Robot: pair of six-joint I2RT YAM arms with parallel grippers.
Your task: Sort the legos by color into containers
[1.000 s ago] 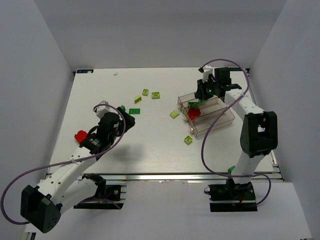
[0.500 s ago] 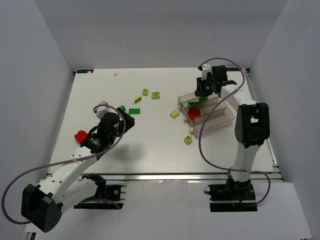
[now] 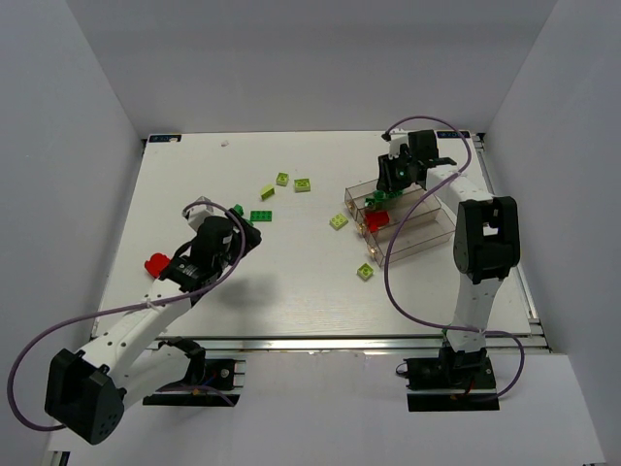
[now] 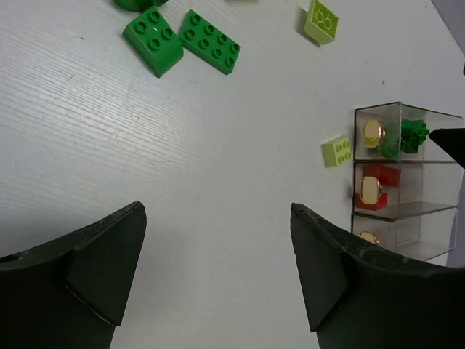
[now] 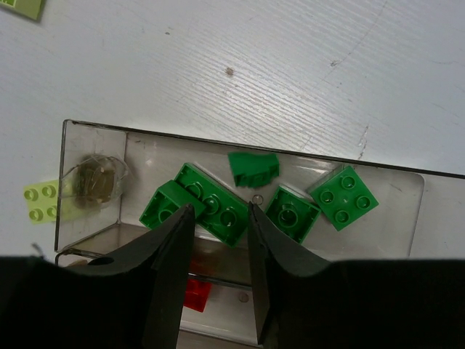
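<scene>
From above, I see the left gripper [image 3: 243,231] hanging over the table [image 3: 291,291], near two loose green bricks [image 3: 261,216]. A loose red brick [image 3: 155,263] lies beside its arm. Lime bricks [image 3: 303,184] are scattered across the middle. The right gripper [image 3: 390,183] sits over the far bin of the tray [image 3: 427,233].

On the left wrist, my fingers [image 4: 102,269] stand wide apart with nothing between them. The tray's end faces me, with green pieces in one bin and a red piece [image 4: 381,190] in the next.

On the right wrist, the fingers [image 5: 171,254] stand narrowly apart over the green bin. A long green brick [image 5: 211,200] lies in the bin below their tips. Other green bricks [image 5: 343,196] lie beside it.
</scene>
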